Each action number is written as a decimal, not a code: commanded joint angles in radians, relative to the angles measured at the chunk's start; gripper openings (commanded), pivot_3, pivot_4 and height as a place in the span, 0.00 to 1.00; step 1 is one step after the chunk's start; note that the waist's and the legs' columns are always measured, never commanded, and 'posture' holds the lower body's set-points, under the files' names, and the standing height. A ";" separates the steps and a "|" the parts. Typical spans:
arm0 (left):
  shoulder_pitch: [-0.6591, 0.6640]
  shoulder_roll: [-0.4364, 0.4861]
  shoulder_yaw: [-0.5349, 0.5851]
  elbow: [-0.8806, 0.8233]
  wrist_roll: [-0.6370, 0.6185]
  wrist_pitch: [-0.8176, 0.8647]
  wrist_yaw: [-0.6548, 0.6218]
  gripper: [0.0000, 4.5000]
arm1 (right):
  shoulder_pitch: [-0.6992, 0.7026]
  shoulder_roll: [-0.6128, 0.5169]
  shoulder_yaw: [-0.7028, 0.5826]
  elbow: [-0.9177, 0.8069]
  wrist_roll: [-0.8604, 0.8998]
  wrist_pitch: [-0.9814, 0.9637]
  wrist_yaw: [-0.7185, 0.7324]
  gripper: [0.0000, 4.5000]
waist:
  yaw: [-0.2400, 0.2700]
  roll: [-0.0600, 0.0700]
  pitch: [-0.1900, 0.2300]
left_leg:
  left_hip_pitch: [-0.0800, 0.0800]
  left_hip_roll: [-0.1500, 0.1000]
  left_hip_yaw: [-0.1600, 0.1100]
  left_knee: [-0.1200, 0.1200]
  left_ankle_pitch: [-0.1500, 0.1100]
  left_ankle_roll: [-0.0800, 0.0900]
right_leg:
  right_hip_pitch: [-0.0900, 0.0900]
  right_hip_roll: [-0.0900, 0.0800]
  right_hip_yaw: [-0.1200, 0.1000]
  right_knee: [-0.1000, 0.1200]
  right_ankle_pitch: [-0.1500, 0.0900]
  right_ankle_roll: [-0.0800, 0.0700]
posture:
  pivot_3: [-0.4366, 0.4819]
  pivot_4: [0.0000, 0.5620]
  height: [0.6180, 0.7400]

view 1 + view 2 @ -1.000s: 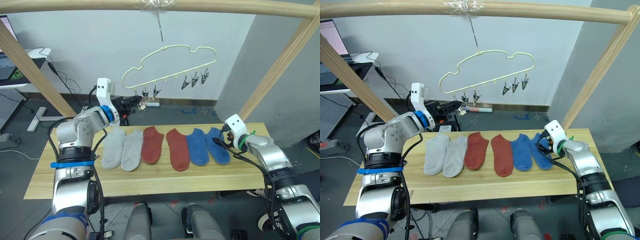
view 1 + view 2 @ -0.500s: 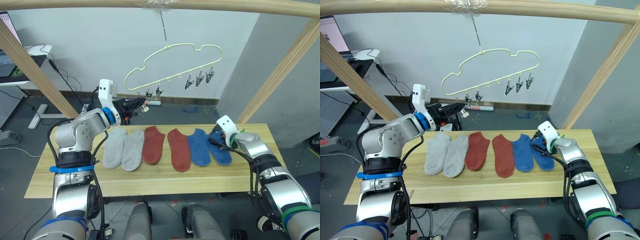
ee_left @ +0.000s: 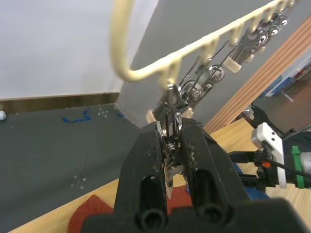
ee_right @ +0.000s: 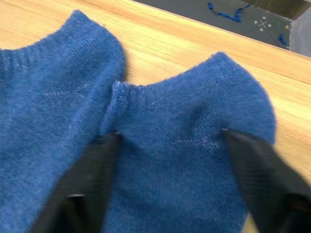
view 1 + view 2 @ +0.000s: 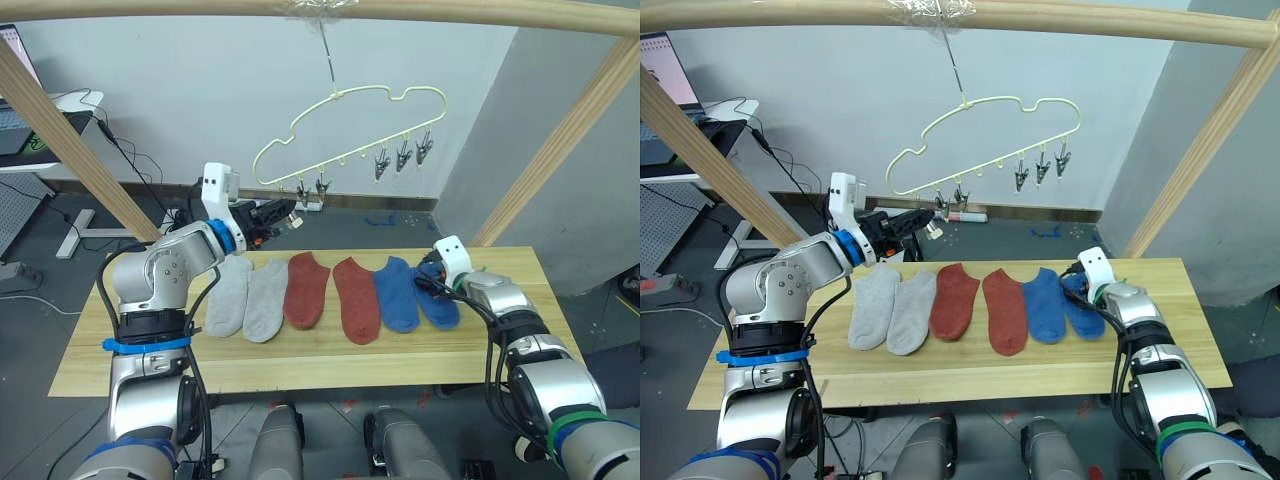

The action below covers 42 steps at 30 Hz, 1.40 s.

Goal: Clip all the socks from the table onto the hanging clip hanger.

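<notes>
Left eye view: six socks lie in a row on the plank table (image 5: 300, 365) — two grey socks (image 5: 247, 297), two rust red socks (image 5: 332, 293) and two blue socks (image 5: 415, 292), side by side and mostly touching their neighbours. No brand marks or writing can be read on any of them.

Above and behind the row, the pale yellow clip hanger (image 5: 350, 125) hangs by its hook from the wooden pole (image 5: 330, 8), tilted so its right end sits higher. Small metal clips dangle along its bottom bar, and none of them holds a sock.

The left gripper (image 5: 283, 211) is raised off the table at the hanger's low left end. In the left wrist view its two black fingers (image 3: 148, 160) are pressed in on the end clip (image 3: 171, 145), pinching the metal clip between them.

The right gripper (image 5: 428, 284) is down on the table at the far right blue sock (image 4: 194, 165). In the right wrist view its fingers are spread wide, one on each side of that sock's upper end, resting on the fabric.
</notes>
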<state>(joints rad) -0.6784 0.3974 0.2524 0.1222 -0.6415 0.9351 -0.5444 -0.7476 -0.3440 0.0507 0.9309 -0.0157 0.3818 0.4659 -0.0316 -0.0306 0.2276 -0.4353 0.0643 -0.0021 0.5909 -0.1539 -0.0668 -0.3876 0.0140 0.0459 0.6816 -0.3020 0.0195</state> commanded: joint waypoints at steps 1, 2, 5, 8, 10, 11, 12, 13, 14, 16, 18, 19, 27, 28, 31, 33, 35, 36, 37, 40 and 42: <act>0.000 0.004 0.008 -0.037 -0.023 0.016 0.005 0.04 | 0.047 -0.012 0.012 -0.032 -0.017 0.005 0.008 0.49 | 0.002 0.000 0.000 | 0.000 0.000 0.000 0.000 0.000 0.000 | 0.000 0.000 0.000 0.000 0.000 0.000 | 0.51 0.42 1.00; 0.002 0.005 0.008 -0.039 -0.024 0.015 0.006 0.04 | 0.058 -0.014 0.013 -0.045 -0.017 0.010 0.012 0.39 | 0.002 0.000 0.000 | 0.000 0.000 0.000 0.000 0.000 0.000 | 0.000 0.000 0.000 0.000 0.000 0.000 | 0.51 0.42 1.00; 0.013 0.010 0.010 -0.048 -0.028 0.016 0.006 0.04 | 0.095 -0.019 0.012 -0.095 -0.011 0.030 0.019 0.16 | 0.004 0.000 0.000 | 0.000 0.000 0.000 0.000 0.000 0.000 | 0.000 0.000 0.000 0.000 0.000 0.000 | 0.52 0.42 1.00; 0.022 0.012 0.016 -0.059 -0.030 0.020 0.011 0.04 | 0.139 -0.030 0.014 -0.167 -0.009 0.040 0.029 0.01 | 0.004 0.000 0.000 | 0.000 0.000 0.000 0.000 0.000 0.000 | 0.000 0.000 0.000 0.000 0.000 0.000 | 0.53 0.42 1.00; 0.026 0.010 0.022 -0.064 -0.036 0.026 0.017 0.04 | 0.173 -0.039 0.011 -0.247 -0.003 0.054 0.036 0.01 | 0.006 0.000 0.000 | 0.000 0.000 -0.001 0.000 0.000 0.000 | 0.001 0.000 -0.001 0.000 0.000 0.001 | 0.53 0.42 1.00; 0.027 0.004 0.037 -0.066 -0.050 0.041 0.027 0.04 | 0.201 -0.056 0.009 -0.326 0.000 0.056 0.046 0.01 | 0.007 0.000 0.000 | 0.000 0.000 -0.001 0.000 0.000 0.000 | 0.001 0.000 -0.001 0.000 -0.001 0.001 | 0.53 0.42 1.00; 0.026 0.000 0.049 -0.067 -0.062 0.052 0.033 0.04 | 0.226 -0.069 0.005 -0.396 0.003 0.053 0.052 0.01 | 0.007 0.000 0.000 | 0.000 0.000 -0.001 0.000 0.000 0.000 | 0.001 0.000 -0.001 0.000 -0.001 0.001 | 0.53 0.42 1.00; 0.025 -0.004 0.060 -0.066 -0.075 0.062 0.039 0.04 | 0.251 -0.083 0.002 -0.471 0.006 0.061 0.060 0.01 | 0.007 0.000 0.000 | 0.000 0.000 -0.001 0.000 0.000 0.000 | 0.001 0.000 -0.001 0.000 -0.001 0.001 | 0.53 0.42 1.00; 0.022 -0.006 0.072 -0.063 -0.087 0.072 0.045 0.04 | 0.276 -0.098 0.005 -0.555 0.009 0.076 0.073 0.01 | 0.007 0.001 0.002 | 0.000 0.000 -0.001 0.000 0.000 0.000 | 0.000 0.000 -0.001 0.000 -0.001 0.001 | 0.54 0.43 1.00; 0.005 -0.015 0.110 -0.046 -0.124 0.103 0.067 0.04 | 0.329 -0.119 0.003 -0.746 0.023 0.119 0.092 0.01 | 0.007 0.001 0.005 | -0.001 0.000 -0.001 0.000 0.000 0.000 | 0.000 0.000 0.000 0.000 -0.002 0.003 | 0.54 0.44 1.00; -0.018 -0.024 0.151 -0.023 -0.162 0.135 0.092 0.04 | 0.378 -0.137 0.019 -0.953 0.035 0.162 0.118 0.01 | 0.004 0.003 0.011 | -0.001 0.000 -0.001 0.000 0.000 0.000 | -0.001 0.000 0.000 0.000 -0.002 0.003 | 0.52 0.45 1.00; -0.027 -0.027 0.167 -0.015 -0.175 0.143 0.100 0.04 | 0.395 -0.138 0.028 -1.042 0.043 0.186 0.126 0.01 | 0.002 0.003 0.011 | -0.001 0.000 -0.001 0.000 0.000 0.000 | -0.001 0.000 0.000 0.000 -0.002 0.003 | 0.52 0.45 1.00; -0.067 -0.072 0.264 0.008 -0.297 0.237 0.212 0.04 | 0.379 -0.002 0.246 -1.383 0.016 0.293 0.069 0.01 | 0.002 0.002 0.012 | -0.001 0.000 -0.003 0.000 0.000 0.000 | -0.001 0.000 -0.002 0.000 -0.002 0.004 | 0.50 0.42 1.00; -0.068 -0.080 0.265 -0.001 -0.308 0.245 0.226 0.04 | 0.355 0.031 0.274 -1.361 0.000 0.283 0.045 0.01 | 0.002 0.001 0.013 | -0.001 0.000 -0.003 0.001 0.000 0.000 | -0.001 0.000 -0.002 0.000 -0.002 0.004 | 0.50 0.42 1.00; -0.067 -0.092 0.264 -0.018 -0.328 0.255 0.254 0.04 | 0.302 0.093 0.319 -1.292 -0.040 0.250 -0.003 0.01 | 0.004 0.000 0.013 | -0.001 0.000 -0.003 0.001 0.000 0.000 | -0.001 -0.001 -0.002 0.000 -0.002 0.004 | 0.51 0.41 1.00; -0.066 -0.102 0.264 -0.023 -0.332 0.247 0.280 0.04 | 0.258 0.137 0.324 -1.236 -0.054 0.232 -0.037 0.01 | 0.006 0.000 0.013 | -0.001 0.000 -0.004 0.001 0.000 0.000 | -0.001 -0.001 -0.003 0.000 -0.002 0.004 | 0.51 0.41 1.00; -0.068 -0.110 0.271 -0.027 -0.347 0.247 0.297 0.04 | 0.222 0.165 0.322 -1.204 -0.060 0.220 -0.051 0.01 | 0.007 0.000 0.013 | -0.001 0.000 -0.005 0.001 0.000 -0.001 | 0.000 -0.001 -0.004 0.000 -0.002 0.004 | 0.51 0.41 1.00; -0.068 -0.111 0.271 -0.032 -0.352 0.249 0.300 0.04 | 0.208 0.173 0.322 -1.193 -0.062 0.212 -0.052 0.01 | 0.008 0.000 0.013 | -0.002 0.000 -0.005 0.001 0.000 -0.001 | 0.000 -0.001 -0.004 0.000 -0.002 0.004 | 0.51 0.41 1.00; -0.068 -0.112 0.271 -0.035 -0.357 0.249 0.304 0.04 | 0.200 0.178 0.323 -1.186 -0.063 0.206 -0.054 0.01 | 0.007 0.000 0.013 | -0.002 0.000 -0.006 0.001 0.000 -0.001 | 0.000 -0.001 -0.004 0.000 -0.002 0.004 | 0.51 0.41 1.00; -0.061 -0.111 0.268 -0.041 -0.364 0.245 0.309 0.04 | 0.164 0.187 0.353 -1.147 -0.079 0.189 -0.047 0.01 | 0.008 -0.001 0.013 | -0.002 0.000 -0.006 0.001 0.000 -0.001 | -0.001 -0.001 -0.004 0.000 0.000 0.002 | 0.53 0.42 1.00; -0.060 -0.114 0.269 -0.042 -0.370 0.242 0.316 0.04 | 0.152 0.198 0.358 -1.129 -0.081 0.185 -0.048 0.01 | 0.008 -0.001 0.014 | -0.003 0.000 -0.006 0.001 0.000 -0.001 | -0.001 -0.001 -0.005 0.000 0.000 0.002 | 0.53 0.43 1.00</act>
<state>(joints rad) -0.7302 0.2861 0.5157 0.1220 -0.9824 1.1870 -0.2280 -0.5755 -0.1607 0.3977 -0.1772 -0.0940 0.5942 0.4191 -0.0240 -0.0316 0.2412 -0.4379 0.0642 -0.0088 0.5920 -0.1537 -0.0676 -0.3886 0.0134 0.0411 0.6819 -0.3023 0.0210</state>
